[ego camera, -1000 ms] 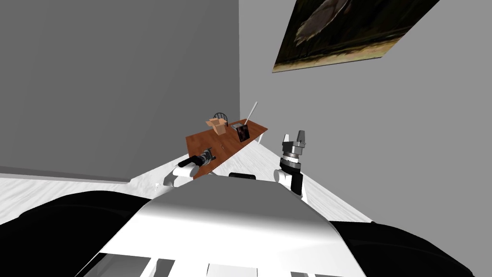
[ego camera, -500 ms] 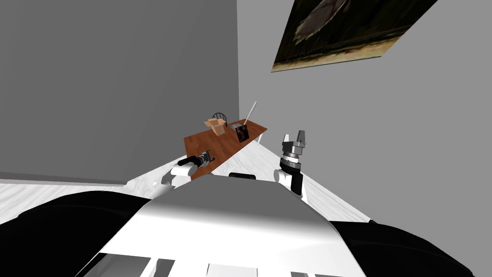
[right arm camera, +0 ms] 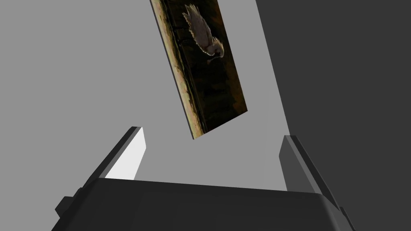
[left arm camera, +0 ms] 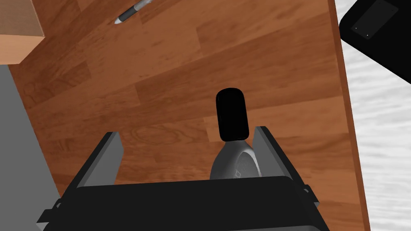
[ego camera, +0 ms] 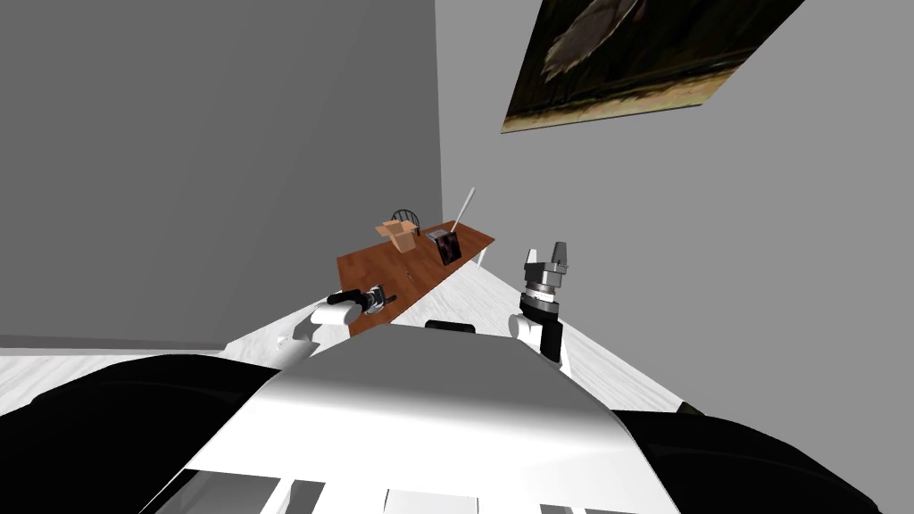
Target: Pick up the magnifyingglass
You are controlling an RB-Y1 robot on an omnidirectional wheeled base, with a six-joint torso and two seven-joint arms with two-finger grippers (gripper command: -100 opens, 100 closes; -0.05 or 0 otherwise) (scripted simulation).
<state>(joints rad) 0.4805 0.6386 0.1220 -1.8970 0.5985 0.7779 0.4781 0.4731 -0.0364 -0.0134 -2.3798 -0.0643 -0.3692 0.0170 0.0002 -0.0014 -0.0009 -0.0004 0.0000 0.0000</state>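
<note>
The magnifying glass (left arm camera: 232, 116) lies on the brown wooden table (left arm camera: 168, 72), with a black handle and a grey round head (left arm camera: 235, 165). My left gripper (left arm camera: 188, 150) is open around it. The glass sits close against one finger (left arm camera: 268, 149), and the other finger (left arm camera: 109, 154) stands well apart from it. In the head view the left gripper (ego camera: 378, 298) hovers over the table's near end (ego camera: 393, 268). My right gripper (ego camera: 546, 258) is raised beside the table, open, holding nothing.
A pen (left arm camera: 132, 11) and a cardboard box (left arm camera: 18, 34) lie farther along the table. In the head view the box (ego camera: 397, 234), a dark framed panel (ego camera: 450, 247), a chair (ego camera: 407, 216) and a thin white rod (ego camera: 465, 210) stand at the far end. White floor (left arm camera: 385, 132) lies past the table edge.
The whole head view has slid slightly left, so I have turned a little. My left forearm has shifted a bit left and down over the table's near end. The right arm is unchanged.
</note>
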